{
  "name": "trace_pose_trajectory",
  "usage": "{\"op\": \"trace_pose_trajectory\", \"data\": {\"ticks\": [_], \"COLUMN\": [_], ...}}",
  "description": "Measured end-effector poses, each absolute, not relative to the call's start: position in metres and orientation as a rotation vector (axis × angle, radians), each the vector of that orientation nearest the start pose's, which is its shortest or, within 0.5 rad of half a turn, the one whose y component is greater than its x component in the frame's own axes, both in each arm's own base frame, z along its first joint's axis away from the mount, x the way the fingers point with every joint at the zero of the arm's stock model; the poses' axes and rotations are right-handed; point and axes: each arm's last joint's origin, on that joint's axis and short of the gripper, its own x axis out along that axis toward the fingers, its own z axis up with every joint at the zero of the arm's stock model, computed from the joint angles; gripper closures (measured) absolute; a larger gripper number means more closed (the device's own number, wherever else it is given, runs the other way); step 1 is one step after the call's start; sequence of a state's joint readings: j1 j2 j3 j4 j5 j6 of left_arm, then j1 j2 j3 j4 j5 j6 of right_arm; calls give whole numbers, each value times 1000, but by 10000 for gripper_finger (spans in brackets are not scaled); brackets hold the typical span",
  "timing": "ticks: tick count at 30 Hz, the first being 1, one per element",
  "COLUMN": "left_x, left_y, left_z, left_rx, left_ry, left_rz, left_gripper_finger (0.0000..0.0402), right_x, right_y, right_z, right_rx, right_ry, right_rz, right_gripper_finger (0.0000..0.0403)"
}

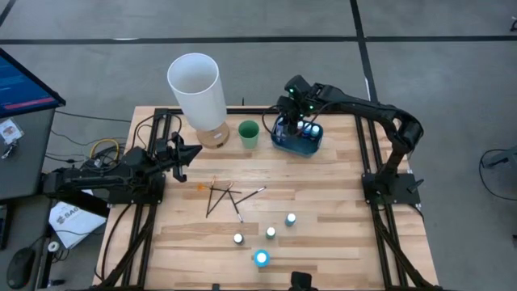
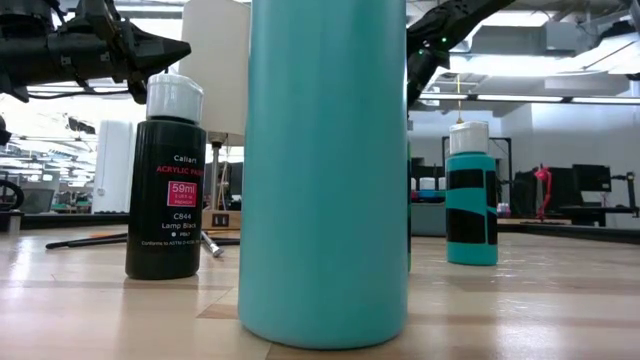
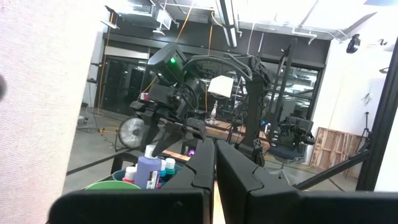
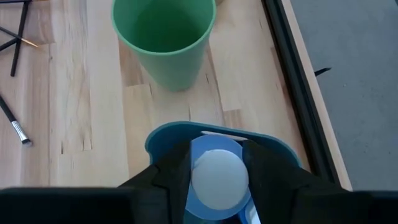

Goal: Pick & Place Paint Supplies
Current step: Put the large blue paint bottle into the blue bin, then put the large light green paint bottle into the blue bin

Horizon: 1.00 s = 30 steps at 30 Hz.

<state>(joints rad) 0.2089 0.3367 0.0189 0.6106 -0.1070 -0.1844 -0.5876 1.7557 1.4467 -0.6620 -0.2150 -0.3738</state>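
Note:
My right gripper [image 1: 292,121] hangs over the blue rounded tray [image 1: 311,144] near the table's far edge, shut on a light-blue bottle with a white cap [image 4: 217,177]. Other small bottles [image 3: 166,167] stand inside the tray. Several white-capped bottles [image 1: 271,233] stand upright on the near part of the table; in the low view they show as a teal one [image 2: 322,170] and a black one [image 2: 165,190]. Thin dark brushes [image 1: 222,198] lie crossed at the table's middle. My left gripper [image 1: 190,152] waits shut at the left side, above the table. My right gripper pinches the light-blue bottle between its two fingers [image 4: 177,171], just under the white cap [image 4: 217,163]. The fingers come from above, pointing down. The bottle stays upright, its body [image 3: 149,171] hanging below the fingers in the tray's opening; whether its base rests there is hidden.
A green cup [image 1: 248,133] stands just left of the tray, and a tall white cylinder [image 1: 196,85] rises on a wooden base farther left. Black frame rails run along both table sides. Bare wood lies between the brushes and the tray.

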Motion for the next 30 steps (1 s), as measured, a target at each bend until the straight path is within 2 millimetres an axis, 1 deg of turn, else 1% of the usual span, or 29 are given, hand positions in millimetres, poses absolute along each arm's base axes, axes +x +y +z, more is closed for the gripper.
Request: {"op": "trace_pose_trajectory", "data": {"ticks": [4,8,10,13,16,18,20,24,27,30], "left_x": [112,112,112,112,112,112,112,112,112,112], "left_y": [27,27,27,27,27,27,27,27,27,27], "left_z": [199,199,199,199,199,199,199,199,199,199], "left_rx": [-167,-167,-167,-167,-167,-167,-167,-167,-167,-167], "left_ry": [-322,-322,-322,-322,-322,-322,-322,-323,-323,-322], "left_rz": [286,285,285,285,285,285,285,286,285,285], "left_gripper_finger": [399,399,399,399,399,399,399,399,399,399], "right_x": [316,315,313,312,310,311,312,317,323,329], "right_y": [-202,-200,-200,-194,-181,-167,-149,-105,-67,-26], "right_z": [267,273,281,299,318,331,340,355,359,359], "right_rx": [30,27,35,31,28,19,9,-21,-49,-81], "right_ry": [931,916,897,865,839,805,785,739,734,735], "right_rz": [-169,-176,-188,-195,-170,-118,-56,53,157,271], "right_gripper_finger": [250,215,195,170,159,158,158,159,159,159]}}
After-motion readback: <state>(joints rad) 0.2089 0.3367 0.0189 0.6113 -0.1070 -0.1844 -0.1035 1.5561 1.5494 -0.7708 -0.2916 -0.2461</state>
